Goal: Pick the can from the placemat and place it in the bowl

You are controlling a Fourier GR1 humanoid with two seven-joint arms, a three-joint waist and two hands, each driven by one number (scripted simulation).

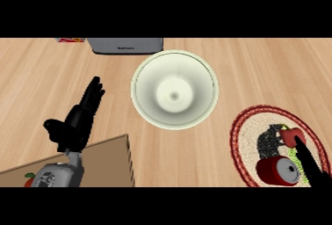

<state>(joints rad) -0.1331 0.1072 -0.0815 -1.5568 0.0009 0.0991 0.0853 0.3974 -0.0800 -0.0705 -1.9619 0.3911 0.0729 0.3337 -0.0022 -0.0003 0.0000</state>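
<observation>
A red can stands upright on the round placemat, which has a dark red rim, at the lower right. My right hand comes in from the lower right edge, fingers straight, right beside the can, with a fingertip over the mat's red picture. The hand holds nothing. A cream bowl sits in the middle of the wooden counter, empty. My left hand rests open at the left, fingers straight and pointing up, apart from everything.
A grey appliance stands at the back edge behind the bowl, with a small red and white item to its left. A brown board covers the lower left corner under my left forearm.
</observation>
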